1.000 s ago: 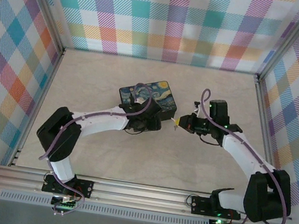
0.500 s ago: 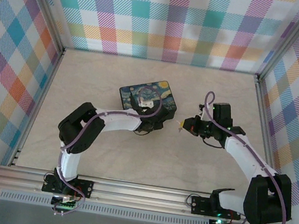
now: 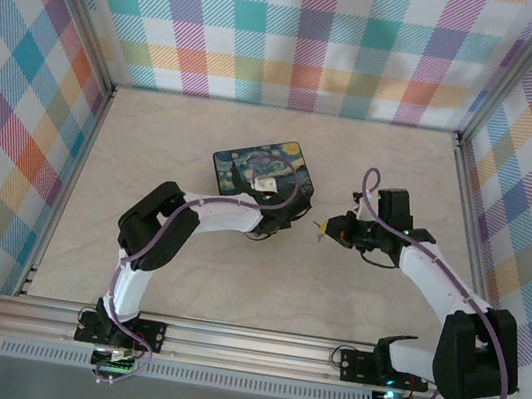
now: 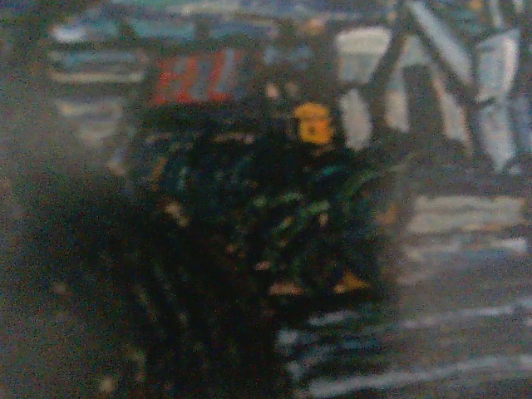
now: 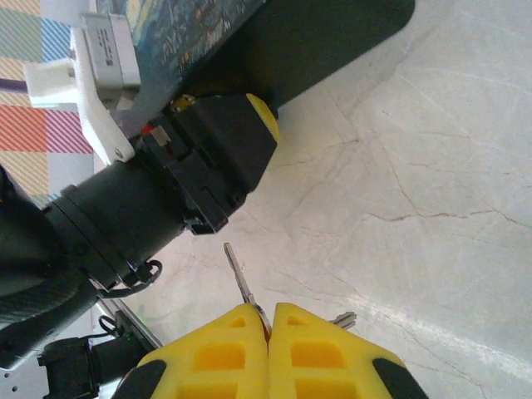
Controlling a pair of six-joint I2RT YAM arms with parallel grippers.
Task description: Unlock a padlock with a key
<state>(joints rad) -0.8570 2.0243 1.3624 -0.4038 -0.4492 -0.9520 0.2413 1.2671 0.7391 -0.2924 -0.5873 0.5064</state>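
Since my right claw (image 5: 268, 320) is pinched tight on the key (image 5: 239, 278), it all comes down to aim. The blade points left at my left claw (image 3: 275, 221), which sits close by at the tin's (image 3: 252, 162) near right corner. Can't tell how wide that one is. Can't pick out the padlock, probably tucked behind it.
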